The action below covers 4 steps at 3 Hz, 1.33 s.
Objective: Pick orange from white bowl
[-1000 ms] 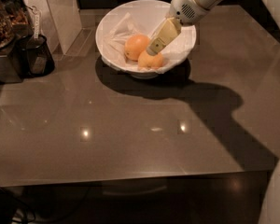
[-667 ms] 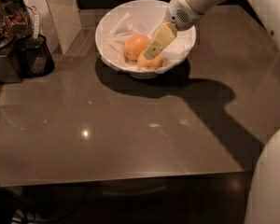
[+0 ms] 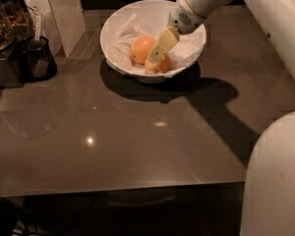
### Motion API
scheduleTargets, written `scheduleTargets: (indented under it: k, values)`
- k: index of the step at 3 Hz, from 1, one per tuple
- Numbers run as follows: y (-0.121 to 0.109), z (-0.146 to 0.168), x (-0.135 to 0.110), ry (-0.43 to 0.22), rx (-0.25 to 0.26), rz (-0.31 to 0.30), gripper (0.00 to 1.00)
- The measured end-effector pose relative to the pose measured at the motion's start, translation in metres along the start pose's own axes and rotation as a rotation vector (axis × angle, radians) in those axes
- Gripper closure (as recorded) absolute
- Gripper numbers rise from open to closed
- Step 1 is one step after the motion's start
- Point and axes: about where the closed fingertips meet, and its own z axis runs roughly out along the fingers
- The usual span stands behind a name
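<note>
Because the glossy grey table (image 3: 137,146) is slick, a downward push could skate the smooth, flared white bowl (image 3: 147,11) or shift its crinkled paper sheet (image 3: 123,38). Inside, the larger fruit (image 3: 141,48) touches the orange (image 3: 165,64); both are round and may roll aside. The tool (image 3: 154,59) sits against the orange; I cannot tell whether it is open or closed.

A glossy grey-brown table (image 3: 137,146) fills the view, with small light reflections on its top. At its far left corner stands a dark dispenser (image 3: 5,38) holding brownish contents, touching a dark cup (image 3: 38,60) with a pale strip upright in it. A pale panel (image 3: 64,14) rises behind them. The gripper (image 3: 153,61) reaches down at the far side, just right of a deep-orange fruit (image 3: 140,48).
</note>
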Motion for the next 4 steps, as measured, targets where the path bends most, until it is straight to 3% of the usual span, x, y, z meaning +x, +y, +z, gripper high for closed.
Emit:
scheduleTargets:
  k: [1,4]
  values:
    - [-0.007,0.002,-0.001,0.005,0.009,-0.007,0.14]
    - [-0.004,0.015,0.019,0.037,-0.028,0.026,0.15]
